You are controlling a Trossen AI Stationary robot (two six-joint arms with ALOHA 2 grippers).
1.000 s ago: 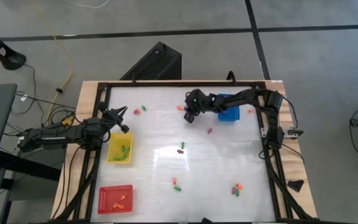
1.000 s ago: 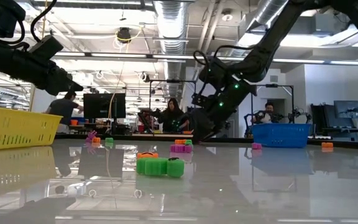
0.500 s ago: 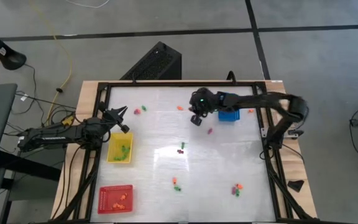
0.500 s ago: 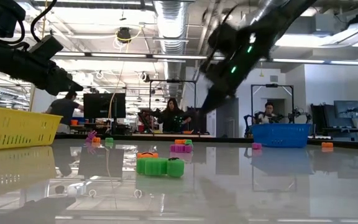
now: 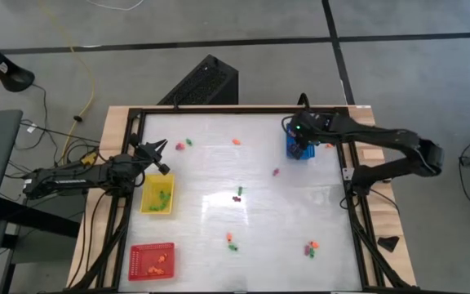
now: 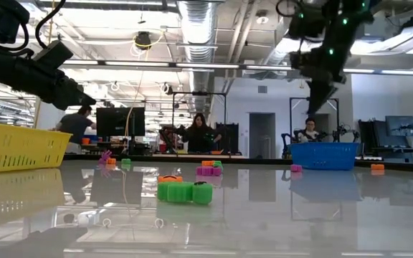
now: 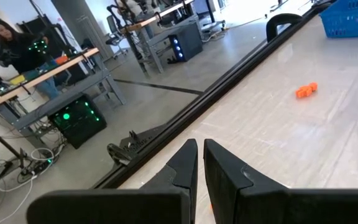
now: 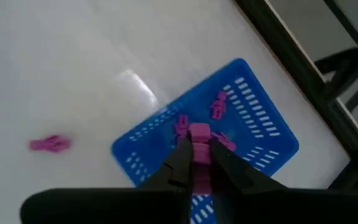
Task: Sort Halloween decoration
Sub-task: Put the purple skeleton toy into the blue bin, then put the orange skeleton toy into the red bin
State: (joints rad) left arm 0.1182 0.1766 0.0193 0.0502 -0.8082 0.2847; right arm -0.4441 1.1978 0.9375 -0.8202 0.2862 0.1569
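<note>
My right gripper (image 8: 197, 163) hangs above the blue tray (image 5: 299, 149), shut on a small purple piece (image 8: 199, 138). It shows high over the tray in the low view (image 6: 317, 92). The blue tray (image 8: 253, 118) holds several purple pieces. My left gripper (image 5: 157, 152) waits just beyond the far edge of the yellow tray (image 5: 157, 196), shut and empty; its fingers are closed in its wrist view (image 7: 199, 163). Small orange, green and purple pieces lie scattered on the white table, such as a purple one (image 5: 275, 172) and an orange one (image 5: 237, 141). My right gripper pinches the purple piece between its two fingers; the piece's upper part (image 8: 199, 132) sticks out past the fingertips. The fingers point down from above. The piece is lifted clear, above the blue tray.
A red tray (image 5: 152, 261) with orange pieces stands at the near left. Loose pieces lie mid-table (image 5: 237, 194) and near the front (image 5: 231, 242), (image 5: 310, 248). A green piece (image 6: 183, 191) lies closest in the low view. A black frame rail (image 5: 243, 110) runs round the table.
My right gripper has gone up and toward the table's right edge, from the far middle of the table to above the blue tray. My left gripper has kept still.
</note>
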